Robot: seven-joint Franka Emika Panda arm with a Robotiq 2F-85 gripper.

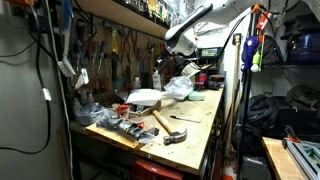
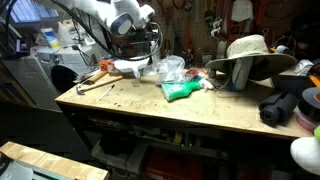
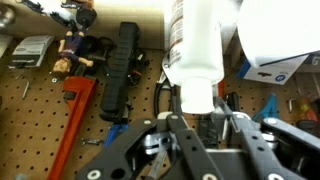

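Observation:
In the wrist view my gripper (image 3: 203, 118) is shut on the neck end of a white plastic bottle (image 3: 195, 45) with a printed label. The bottle points down toward the bench in front of a pegboard wall. In both exterior views the arm reaches over the back of a wooden workbench (image 1: 195, 130) (image 2: 150, 108), with the gripper (image 1: 176, 56) (image 2: 141, 52) held above the bench top near the tool wall. The bottle is too small to make out clearly in the exterior views.
The pegboard holds a red pipe wrench (image 3: 68, 112), a black tool (image 3: 118, 65) and a blue-white box (image 3: 272, 45). On the bench lie a hammer (image 1: 166, 124), a clear plastic bag (image 2: 170, 68), a green pack (image 2: 182, 90), a hat (image 2: 246, 52) and black cloth (image 2: 285, 106).

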